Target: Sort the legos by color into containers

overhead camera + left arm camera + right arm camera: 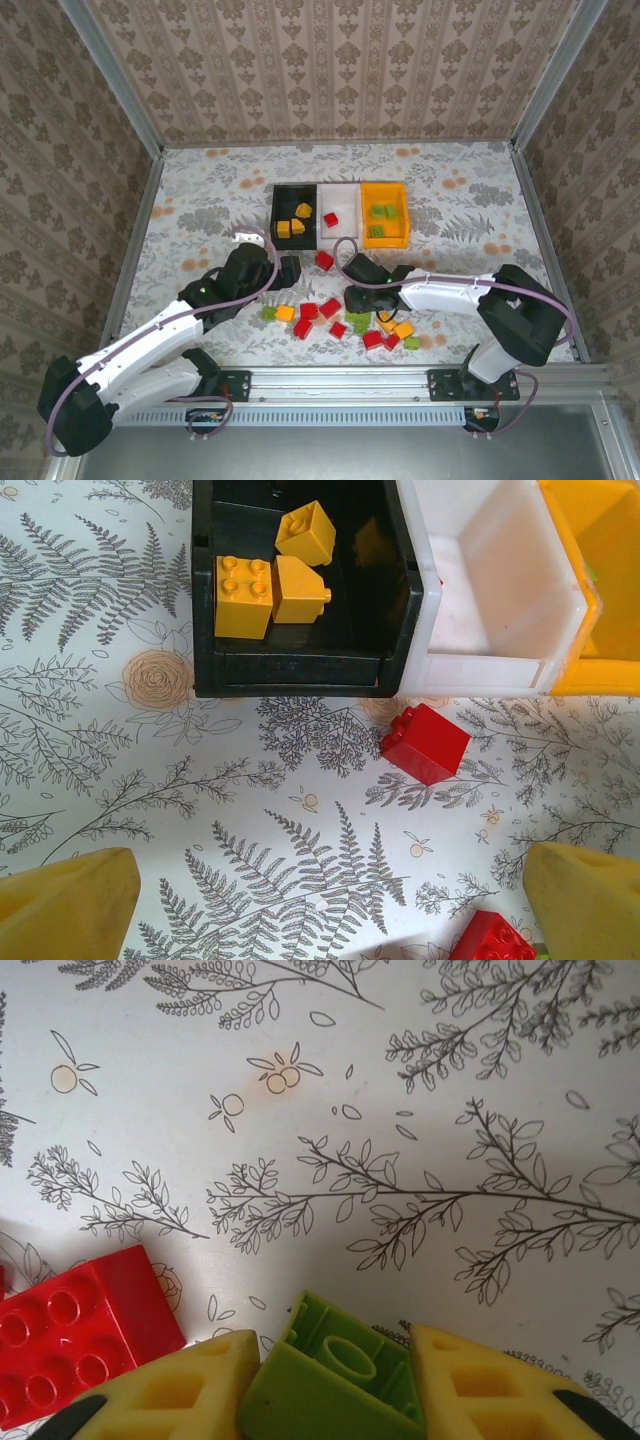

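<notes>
The black bin point(284, 198) holds three orange-yellow bricks point(272, 575). In the white bin point(345, 203) lies one red brick point(330, 219), and the orange-yellow bin point(386, 192) holds green bricks point(379, 212). Several loose legos point(330, 310) in red, green and orange lie in front of the bins. My right gripper point(360, 298) hovers low over that pile, shut on a lime green brick point(335, 1385) that is tilted with its hollow underside showing. My left gripper point(330, 915) stands wide open over bare table just in front of the black bin point(300, 675), with a red brick point(425, 742) ahead of it.
A second red brick point(490, 938) lies near my left gripper's right finger point(590, 900). A flat red brick point(70, 1345) sits just left of my right gripper's fingers. The white bin point(490, 590) and orange-yellow bin point(590, 670) stand right of the black one. Patterned walls enclose the table.
</notes>
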Controlling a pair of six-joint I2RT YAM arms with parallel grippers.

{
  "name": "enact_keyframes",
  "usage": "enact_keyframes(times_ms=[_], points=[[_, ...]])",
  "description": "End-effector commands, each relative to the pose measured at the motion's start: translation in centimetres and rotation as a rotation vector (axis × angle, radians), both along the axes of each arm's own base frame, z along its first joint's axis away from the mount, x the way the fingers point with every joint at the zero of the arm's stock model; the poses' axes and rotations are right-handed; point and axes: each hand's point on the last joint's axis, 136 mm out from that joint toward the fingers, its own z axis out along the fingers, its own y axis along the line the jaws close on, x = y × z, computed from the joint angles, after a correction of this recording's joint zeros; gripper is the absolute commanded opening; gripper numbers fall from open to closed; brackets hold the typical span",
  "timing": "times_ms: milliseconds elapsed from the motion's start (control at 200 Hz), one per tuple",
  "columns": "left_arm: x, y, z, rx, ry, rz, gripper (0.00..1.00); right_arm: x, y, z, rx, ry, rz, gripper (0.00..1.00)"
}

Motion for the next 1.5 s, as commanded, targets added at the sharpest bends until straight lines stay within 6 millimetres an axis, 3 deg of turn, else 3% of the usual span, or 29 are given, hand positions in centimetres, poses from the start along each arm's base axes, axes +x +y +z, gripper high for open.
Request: enact_keyframes(times_ms=[0, 165, 240, 350, 555, 715, 780, 885, 980, 1090, 1360, 1495], points=[[-0.1, 0.4, -0.6, 0.019, 0.010, 0.016, 1.00, 0.8, -0.6, 1.5, -0.006, -0.044, -0.021, 0.32], [-0.2, 0.6, -0.8, 0.025, 0.014, 0.023, 1.00, 2.8, -1.9, 6.1, 0.024, -0.132, -0.047, 0.29], [-0.3, 0.6, -1.1, 0.025, 0.022, 0.024, 1.00, 5.0, -3.0, 9.4, 0.064, -0.197, -0.092, 0.29], [-0.4, 0.8, -1.4, 0.025, 0.032, 0.028, 1.00, 8.9, -4.8, 11.7, 0.096, -0.234, -0.188, 0.29], [-0.9, 1.0, -1.4, 0.012, 0.035, 0.022, 1.00, 16.2, -6.8, 10.1, 0.051, -0.204, -0.322, 0.30], [-1.3, 1.5, -1.9, 0.009, 0.050, 0.033, 1.00, 19.8, -8.0, 9.1, -0.007, -0.191, -0.382, 0.33], [-1.4, 1.5, -2.0, 0.005, 0.051, 0.031, 1.00, 20.5, -8.2, 8.6, -0.021, -0.174, -0.395, 0.40], [-1.5, 1.5, -1.8, 0.002, 0.047, 0.021, 1.00, 20.7, -8.4, 9.2, -0.028, -0.168, -0.397, 0.62], [-1.6, 1.5, -1.7, 0.004, 0.045, 0.016, 1.00, 19.7, -8.5, 10.4, -0.010, -0.176, -0.385, 0.67], [-1.6, 1.4, -1.7, 0.000, 0.046, 0.014, 1.00, 16.7, -8.9, 11.3, 0.016, -0.164, -0.365, 0.67], [-1.3, 1.4, -2.4, -0.018, 0.049, 0.012, 1.00, 2.5, -10.1, 7.1, -0.051, 0.087, -0.265, 0.70], [-1.1, 1.5, -3.2, -0.034, 0.062, 0.020, 1.00, -3.1, -11.3, 5.8, -0.062, 0.189, -0.274, 0.70]])
